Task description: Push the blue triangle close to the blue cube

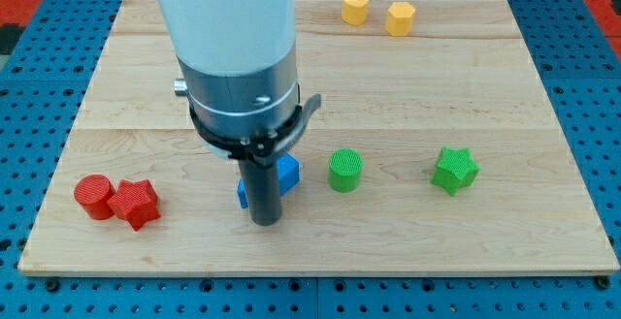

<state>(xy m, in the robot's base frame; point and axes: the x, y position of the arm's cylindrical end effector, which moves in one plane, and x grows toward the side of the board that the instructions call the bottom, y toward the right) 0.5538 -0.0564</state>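
My rod comes down from the large white and grey arm at the view's upper left of centre; my tip [266, 219] rests on the board near the view's bottom. Two blue blocks sit right behind the rod: a blue block [288, 172] just to the right of it, and another blue piece [242, 194] peeking out on its left. The rod hides most of both, so I cannot tell which is the triangle and which the cube. They lie close together, possibly touching.
A green cylinder [344, 170] and a green star [454, 170] lie to the right. A red cylinder [93, 196] and a red star [135, 204] sit at the bottom left. Two yellow blocks, a heart [355, 8] and a hexagon [400, 17], are at the top. The wooden board [485, 86] carries them all.
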